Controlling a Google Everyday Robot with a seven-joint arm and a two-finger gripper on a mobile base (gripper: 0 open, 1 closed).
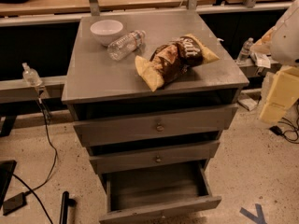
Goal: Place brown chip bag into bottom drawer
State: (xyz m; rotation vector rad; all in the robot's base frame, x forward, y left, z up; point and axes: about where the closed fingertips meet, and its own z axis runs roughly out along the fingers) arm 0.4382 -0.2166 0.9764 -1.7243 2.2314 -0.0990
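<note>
The brown chip bag (175, 59) lies on its side on the grey cabinet top (98, 78), right of centre near the front edge. It has a dark brown middle with white lettering and pale yellow ends. The bottom drawer (161, 210) is pulled out and open, and its inside looks empty. My gripper is in view, open. Its yellow fingers and a white rounded shape (288, 31), possibly part of my arm, show at the right edge, apart from the bag.
A clear plastic bottle (125, 44) lies beside a white bowl (106, 31) at the back of the cabinet top. Two drawers with round knobs (160, 126) (158, 158) sit above, slightly ajar. My yellow gripper fingers are on the right. Cables (46, 139) trail on the floor at left.
</note>
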